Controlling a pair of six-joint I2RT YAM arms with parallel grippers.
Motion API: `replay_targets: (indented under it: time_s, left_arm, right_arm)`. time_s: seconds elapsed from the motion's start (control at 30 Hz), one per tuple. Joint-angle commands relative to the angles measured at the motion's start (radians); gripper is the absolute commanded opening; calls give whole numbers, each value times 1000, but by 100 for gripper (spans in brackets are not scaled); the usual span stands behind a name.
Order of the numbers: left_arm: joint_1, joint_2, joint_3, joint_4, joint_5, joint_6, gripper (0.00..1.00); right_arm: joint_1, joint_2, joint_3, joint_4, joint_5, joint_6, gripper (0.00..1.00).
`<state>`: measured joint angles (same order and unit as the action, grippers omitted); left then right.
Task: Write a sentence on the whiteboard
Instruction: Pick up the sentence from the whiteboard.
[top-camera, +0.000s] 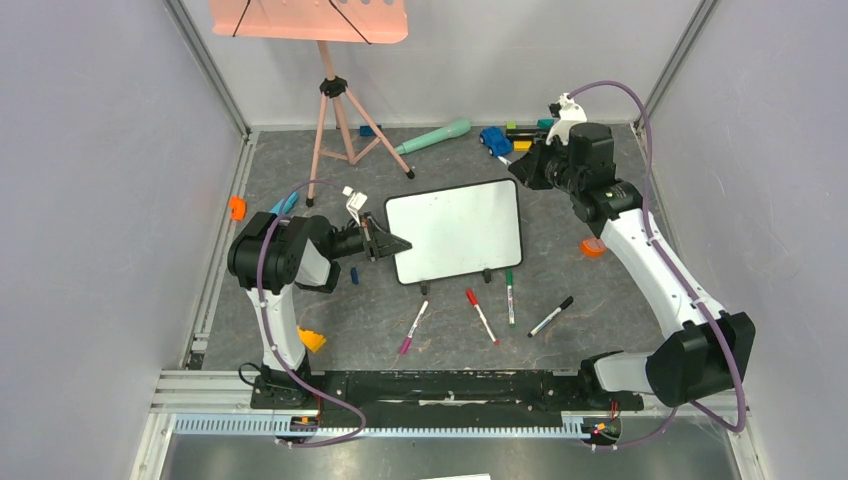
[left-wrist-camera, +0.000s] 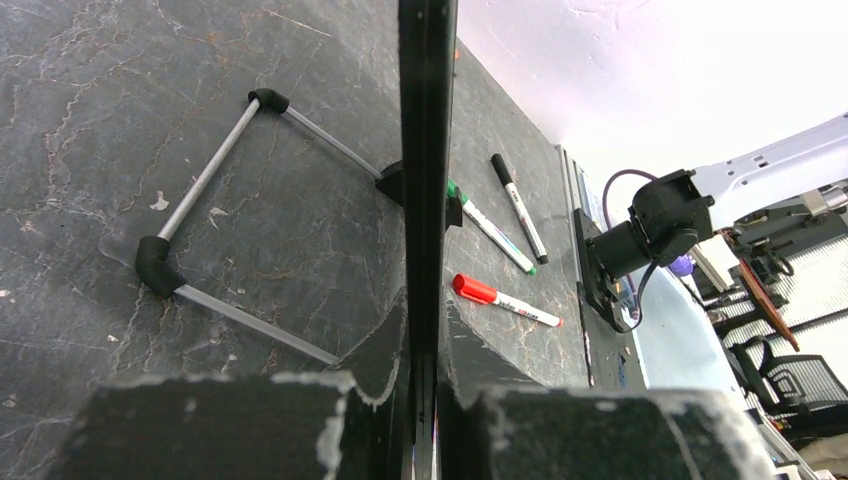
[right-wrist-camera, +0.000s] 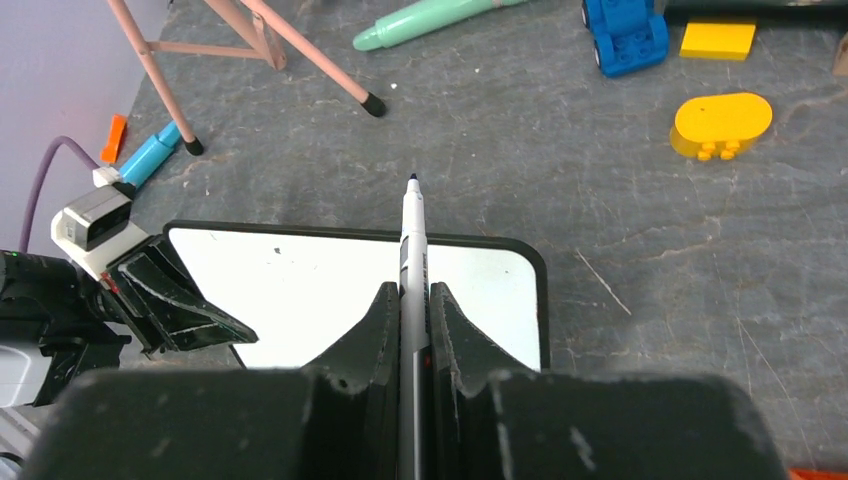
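Note:
The whiteboard (top-camera: 455, 230) stands in the middle of the table, its face blank; no blue sentence shows on it. My left gripper (top-camera: 395, 243) is shut on the board's left edge. In the left wrist view the board (left-wrist-camera: 428, 150) runs edge-on between my left gripper's (left-wrist-camera: 425, 325) closed jaws. My right gripper (top-camera: 520, 165) hangs above the board's far right corner. In the right wrist view my right gripper (right-wrist-camera: 408, 295) is shut on a marker (right-wrist-camera: 412, 225). Its uncapped tip points past the board's (right-wrist-camera: 300, 290) far edge, above the surface.
A magenta (top-camera: 414, 327), a red (top-camera: 481, 316), a green (top-camera: 509, 296) and a black marker (top-camera: 551, 316) lie in front of the board. The salmon-pink music stand (top-camera: 335, 120), a mint-green fat marker (top-camera: 432, 136), a blue toy car (top-camera: 495, 141) and yellow bricks (right-wrist-camera: 720, 122) sit behind it.

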<state>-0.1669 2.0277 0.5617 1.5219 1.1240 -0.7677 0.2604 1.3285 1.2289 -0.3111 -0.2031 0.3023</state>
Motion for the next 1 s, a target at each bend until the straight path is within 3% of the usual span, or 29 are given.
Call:
replay_targets:
  time_s: [0.0, 0.17, 0.63, 0.97]
  left_arm:
    - [15, 20, 2, 35, -84, 57, 3]
    - [15, 20, -7, 35, -19, 81, 2]
    - [17, 16, -15, 35, -14, 110, 2]
    - [23, 10, -25, 35, -6, 121, 2]
  right_arm:
    - [8, -21, 7, 87, -18, -8, 0]
    - [22, -34, 12, 98, -25, 10, 0]
    - [111, -29, 20, 27, 7, -3, 0]
    - [128, -34, 7, -10, 30, 92, 0]
